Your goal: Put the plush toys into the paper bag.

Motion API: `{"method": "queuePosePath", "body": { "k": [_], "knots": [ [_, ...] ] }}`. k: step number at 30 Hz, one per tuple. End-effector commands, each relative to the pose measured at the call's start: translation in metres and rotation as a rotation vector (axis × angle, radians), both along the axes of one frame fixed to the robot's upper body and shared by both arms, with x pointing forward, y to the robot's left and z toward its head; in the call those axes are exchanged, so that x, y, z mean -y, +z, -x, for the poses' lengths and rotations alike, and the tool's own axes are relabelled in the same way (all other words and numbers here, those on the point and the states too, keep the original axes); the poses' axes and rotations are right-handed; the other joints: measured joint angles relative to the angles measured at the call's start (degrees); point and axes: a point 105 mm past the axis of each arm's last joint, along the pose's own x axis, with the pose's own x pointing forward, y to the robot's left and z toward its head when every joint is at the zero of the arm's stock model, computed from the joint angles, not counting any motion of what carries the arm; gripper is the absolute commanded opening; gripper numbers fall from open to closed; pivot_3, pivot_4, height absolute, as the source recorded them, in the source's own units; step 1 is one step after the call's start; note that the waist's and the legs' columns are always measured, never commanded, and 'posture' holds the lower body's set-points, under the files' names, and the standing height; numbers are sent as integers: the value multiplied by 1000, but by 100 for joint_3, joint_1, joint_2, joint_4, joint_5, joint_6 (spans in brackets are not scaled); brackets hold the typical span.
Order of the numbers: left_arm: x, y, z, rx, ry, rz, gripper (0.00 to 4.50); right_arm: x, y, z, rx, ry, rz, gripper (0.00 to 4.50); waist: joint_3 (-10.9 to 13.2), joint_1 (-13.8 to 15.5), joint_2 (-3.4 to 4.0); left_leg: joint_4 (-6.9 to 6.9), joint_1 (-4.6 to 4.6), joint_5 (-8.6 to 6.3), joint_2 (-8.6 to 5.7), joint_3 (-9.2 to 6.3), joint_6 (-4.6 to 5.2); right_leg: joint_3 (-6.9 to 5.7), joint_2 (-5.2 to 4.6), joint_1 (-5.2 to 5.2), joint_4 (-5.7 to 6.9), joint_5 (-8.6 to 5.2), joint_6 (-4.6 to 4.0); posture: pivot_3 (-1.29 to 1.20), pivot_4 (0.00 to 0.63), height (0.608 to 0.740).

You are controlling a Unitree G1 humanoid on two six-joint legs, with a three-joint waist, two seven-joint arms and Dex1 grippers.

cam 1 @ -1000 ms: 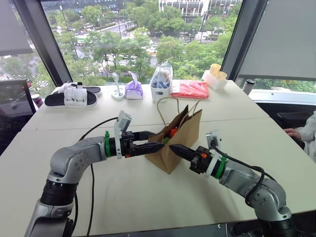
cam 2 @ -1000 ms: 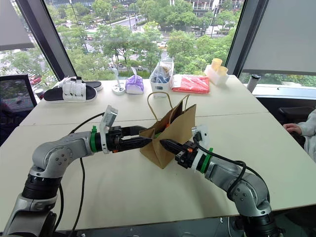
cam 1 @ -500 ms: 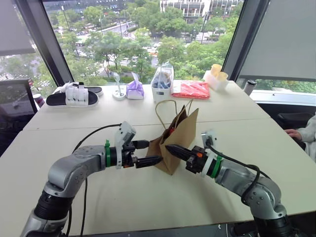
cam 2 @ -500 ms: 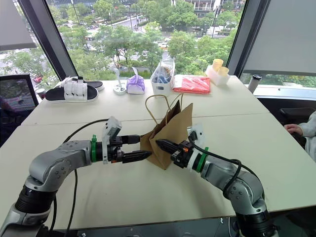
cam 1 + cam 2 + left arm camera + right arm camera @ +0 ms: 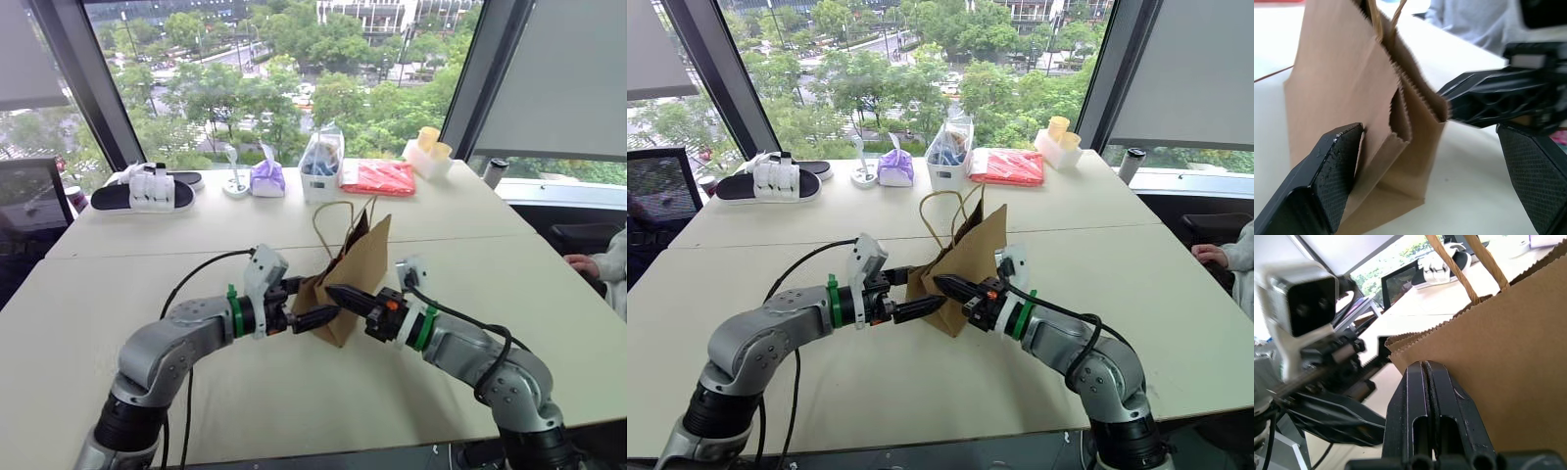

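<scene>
Centrally, the brown paper bag is seen upright and creased. The left pincer is spread wide around its corner; the right pincer is pressed shut against its side.

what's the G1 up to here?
It is working on the paper bag standing on the table. The right gripper, shut, is at the bag's side near the rim. The left gripper is open, its fingers straddling the bag's upper corner. No plush toys are visible outside the bag.
</scene>
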Motion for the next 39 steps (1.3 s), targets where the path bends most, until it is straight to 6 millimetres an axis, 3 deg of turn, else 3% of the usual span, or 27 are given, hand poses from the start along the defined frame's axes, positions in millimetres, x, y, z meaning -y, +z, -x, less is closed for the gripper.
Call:
{"method": "queuePosePath", "body": {
  "k": [1,8,11,19,24,27,30,36,39],
  "knots": [
    [9,0,3,25,0,-25,4500,-3,10,0,35,13,-14,39,0,2,0,0,0,0,0,0,-1,0,0,0,0,0,0,0,150,740],
    [17,-7,-2,30,32,-53,4500,-2,13,3,37,19,-27,39,0,4,0,0,0,0,0,0,0,0,1,1,0,0,0,0,150,740],
    [19,-11,-7,45,58,-78,3726,-2,13,3,36,19,-27,0,0,11,0,1,1,0,-1,0,0,0,1,4,-1,0,0,0,150,740],
    [15,-4,-11,63,67,-60,30,0,13,5,34,15,-30,0,0,7,0,0,1,0,-1,0,1,-1,1,3,-1,0,0,0,150,740],
    [14,5,-14,89,67,-36,30,8,17,10,35,14,-48,0,0,9,0,1,0,0,-1,-1,1,-1,0,3,-1,0,0,0,150,740],
    [4,11,-17,166,-28,-100,30,41,27,22,48,13,-81,0,0,27,0,0,-1,0,-1,-1,1,-2,0,3,-3,0,0,0,150,740],
    [-2,20,-20,255,-175,-150,30,54,23,32,32,39,-38,0,1,14,1,0,-1,-5,-1,-4,9,-8,1,6,-6,-1,-1,0,150,740],
    [-3,49,-59,405,-329,-181,30,56,10,37,14,48,31,0,1,12,1,3,7,-7,1,-3,13,-16,2,25,-15,-1,-2,0,150,740],
    [-4,47,-79,421,-336,-205,30,54,8,41,12,26,20,0,1,14,1,7,8,-8,0,-5,16,-19,0,29,-17,-1,0,0,150,740]
  ]
}}
